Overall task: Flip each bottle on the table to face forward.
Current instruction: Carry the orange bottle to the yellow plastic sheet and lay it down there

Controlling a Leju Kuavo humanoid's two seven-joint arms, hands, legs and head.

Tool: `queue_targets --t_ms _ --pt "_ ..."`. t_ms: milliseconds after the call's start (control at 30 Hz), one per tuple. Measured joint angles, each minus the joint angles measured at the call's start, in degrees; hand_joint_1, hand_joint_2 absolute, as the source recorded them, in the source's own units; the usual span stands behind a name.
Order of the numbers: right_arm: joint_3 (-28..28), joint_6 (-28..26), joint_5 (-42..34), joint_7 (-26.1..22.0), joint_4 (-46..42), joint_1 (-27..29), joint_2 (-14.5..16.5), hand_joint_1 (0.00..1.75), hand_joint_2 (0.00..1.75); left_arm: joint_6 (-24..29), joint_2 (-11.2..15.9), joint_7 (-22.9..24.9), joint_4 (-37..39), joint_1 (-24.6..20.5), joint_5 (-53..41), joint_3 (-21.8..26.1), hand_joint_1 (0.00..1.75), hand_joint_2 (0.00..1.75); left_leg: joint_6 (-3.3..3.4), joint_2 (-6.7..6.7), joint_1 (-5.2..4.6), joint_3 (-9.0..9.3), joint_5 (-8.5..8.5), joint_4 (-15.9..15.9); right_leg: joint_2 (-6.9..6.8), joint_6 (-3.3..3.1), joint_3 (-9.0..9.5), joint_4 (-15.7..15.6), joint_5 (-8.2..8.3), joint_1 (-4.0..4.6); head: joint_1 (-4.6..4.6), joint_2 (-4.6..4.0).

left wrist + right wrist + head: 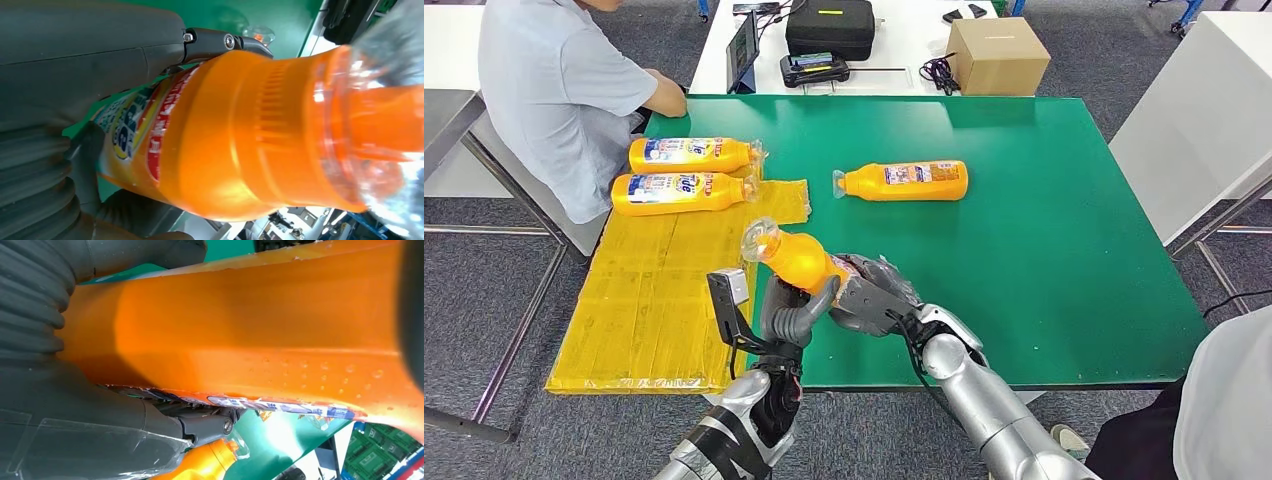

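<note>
A green table carries the things. A yellow sheet lies flat on the table's left part and hangs past its left and near edges. Two orange bottles lie on their sides at the far end of that sheet, one just beyond the other, close alongside, caps pointing right. To the right of the sheet, a third orange bottle lies on its side on bare green table, its cap pointing back toward the sheet. Beyond the green table stands a white table bearing a black case, a cardboard box, a tablet and a bundle of cables.
</note>
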Motion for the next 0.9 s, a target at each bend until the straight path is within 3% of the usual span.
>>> queue_targets --t_ms 33,167,433,900 --pt "0.0 0.0 0.0 0.0 0.0 -0.1 0.0 1.75 1.75 0.0 0.0 -0.1 0.1 -0.1 0.0 -0.2 0.00 1.75 0.00 0.00 0.00 0.00 0.00 0.0 0.00 0.00 0.00 0.0 0.00 0.00 0.01 0.00" --pt "0.3 0.3 -0.4 0.0 0.0 -0.5 0.0 1.75 1.75 0.0 0.0 -0.9 0.5 -0.3 0.2 -0.5 1.70 1.75 0.00 0.00 0.00 0.00 0.00 0.0 0.00 0.00 -0.01 0.0 0.00 0.00 0.01 0.00" --pt "1.2 0.4 -1.2 0.0 0.0 -1.6 0.0 1.75 1.75 2.3 0.0 -3.4 0.4 -0.7 -1.5 -0.3 1.75 1.75 0.00 0.00 0.00 -0.01 0.00 0.0 0.00 0.00 -0.01 0.0 0.00 0.00 -0.01 0.00" --pt "2.0 0.4 -1.2 0.1 0.0 -2.2 -0.2 1.75 1.75 3.1 0.0 -3.4 0.0 -0.9 -1.9 -0.1 1.75 1.75 0.00 0.00 0.00 -0.02 0.00 0.0 0.00 0.00 -0.01 0.0 0.00 0.00 -0.01 0.00"
